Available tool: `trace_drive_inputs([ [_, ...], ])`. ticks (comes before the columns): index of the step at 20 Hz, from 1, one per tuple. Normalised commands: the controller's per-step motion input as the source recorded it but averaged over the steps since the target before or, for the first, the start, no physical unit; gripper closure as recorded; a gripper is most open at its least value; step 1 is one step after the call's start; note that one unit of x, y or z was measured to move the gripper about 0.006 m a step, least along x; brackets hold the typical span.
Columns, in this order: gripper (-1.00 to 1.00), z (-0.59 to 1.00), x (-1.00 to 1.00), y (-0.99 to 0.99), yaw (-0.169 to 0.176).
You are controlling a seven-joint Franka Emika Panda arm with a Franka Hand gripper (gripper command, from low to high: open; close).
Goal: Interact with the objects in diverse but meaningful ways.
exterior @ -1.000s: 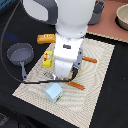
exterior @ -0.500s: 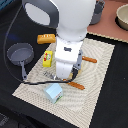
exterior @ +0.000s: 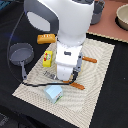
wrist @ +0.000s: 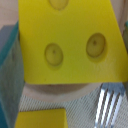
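From the exterior view's left we see a grey pan (exterior: 20,54) on the dark table, its handle reaching onto a pale woven mat (exterior: 100,70). Next comes the golden-brown bread loaf (exterior: 45,39) at the mat's far edge, then the yellow box with red label (exterior: 47,59) just beside the white arm (exterior: 70,45), and the pale blue-and-white milk carton (exterior: 53,93) near the mat's front edge. An orange-handled utensil (exterior: 90,60) pokes out on the arm's right. In the wrist view the yellow holed cheese wedge (wrist: 70,40) fills the frame above silver fork tines (wrist: 107,105); the gripper is pinching the wedge
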Motion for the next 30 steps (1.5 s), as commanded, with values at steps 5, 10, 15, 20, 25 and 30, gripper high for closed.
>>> trace_drive_inputs([
  [5, -1.00, 0.27, -0.24, 0.09, 0.019],
  [10, -1.00, 0.69, -0.27, 0.12, 0.003],
  [15, -1.00, 1.00, -0.04, -0.06, 0.000],
  [20, -1.00, 0.83, 0.04, -0.46, -0.005],
  [25, -1.00, 0.50, 0.06, -0.73, -0.015],
  [30, -1.00, 0.13, 0.08, -0.81, -0.024],
])
